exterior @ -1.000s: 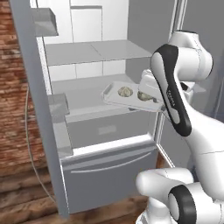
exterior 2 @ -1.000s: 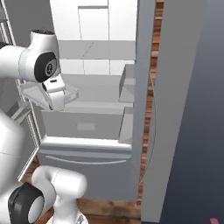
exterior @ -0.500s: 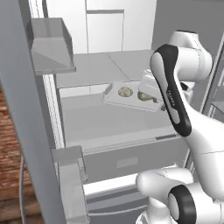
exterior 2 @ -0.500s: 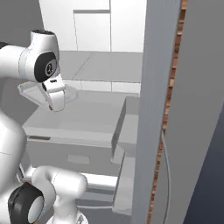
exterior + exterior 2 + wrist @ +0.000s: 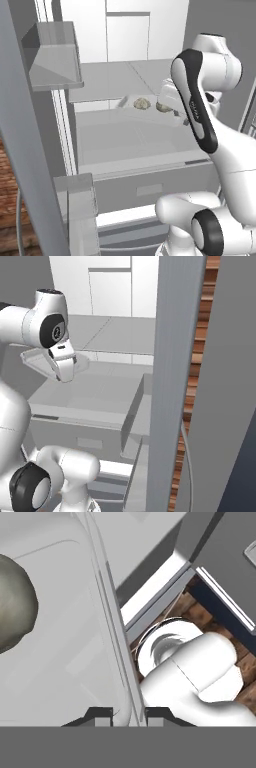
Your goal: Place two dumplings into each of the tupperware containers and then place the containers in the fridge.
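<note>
Left base view shows the white arm carrying a shallow, pale see-through rectangular tupperware container (image 5: 137,107) into the open grey-silver fridge (image 5: 125,75), with two lumpy tan dumplings (image 5: 142,103) sitting side by side in it. The tray hangs above the wide pale shelf (image 5: 125,140) in the middle of the fridge, apart from it and somewhat tilted.

In the hand view the gripper (image 5: 128,714) has its two small dark fingers (image 5: 100,714) pinched narrowly on the tray's thin wall (image 5: 112,627), one on each side of the rim, and one dumpling (image 5: 15,607) lies inside, the one nearer the grip. The hold is at one edge only, so the far end will likely want to sag.

The step in hand looks like setting this container down in the fridge. To do it well, level the tray first so the dumplings do not roll toward the low wall. Carry it further in over the shelf, away from the front lip, then lower slowly until the base rests flat. Release only once it is supported, and draw the fingers straight back along the rim so they do not drag the tray out. In the right base view the door bin (image 5: 137,416) stands close by on the open door; keep the elbow away from it.
</note>
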{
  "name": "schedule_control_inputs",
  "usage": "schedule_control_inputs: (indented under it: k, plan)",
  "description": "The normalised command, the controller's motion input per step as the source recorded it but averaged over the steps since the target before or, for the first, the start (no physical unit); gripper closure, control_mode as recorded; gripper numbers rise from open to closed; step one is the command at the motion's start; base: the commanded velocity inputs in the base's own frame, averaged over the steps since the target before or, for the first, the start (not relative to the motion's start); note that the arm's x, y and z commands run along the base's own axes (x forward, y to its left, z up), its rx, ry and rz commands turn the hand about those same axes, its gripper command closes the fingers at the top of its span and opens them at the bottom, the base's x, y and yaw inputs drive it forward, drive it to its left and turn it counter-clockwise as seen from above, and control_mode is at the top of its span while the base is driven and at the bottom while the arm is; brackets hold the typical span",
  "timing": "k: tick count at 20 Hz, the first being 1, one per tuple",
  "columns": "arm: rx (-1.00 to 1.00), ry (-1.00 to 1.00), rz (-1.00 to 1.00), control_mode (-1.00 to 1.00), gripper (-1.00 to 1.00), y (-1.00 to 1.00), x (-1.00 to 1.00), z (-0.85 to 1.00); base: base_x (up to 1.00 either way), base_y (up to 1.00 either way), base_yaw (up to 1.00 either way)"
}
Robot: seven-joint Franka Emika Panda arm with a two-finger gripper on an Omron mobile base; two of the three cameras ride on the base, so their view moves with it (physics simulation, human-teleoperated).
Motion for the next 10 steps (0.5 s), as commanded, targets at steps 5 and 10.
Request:
schedule_control_inputs:
  k: [5, 10]
  plan:
    - [0.00, -0.34, 0.13, -1.00, 1.00, 0.00, 0.00, 0.13, 0.00, 0.00, 0.00]
    - [0.05, -0.31, 0.11, -1.00, 1.00, -0.05, 0.35, 0.07, 0.00, 0.00, 0.00]
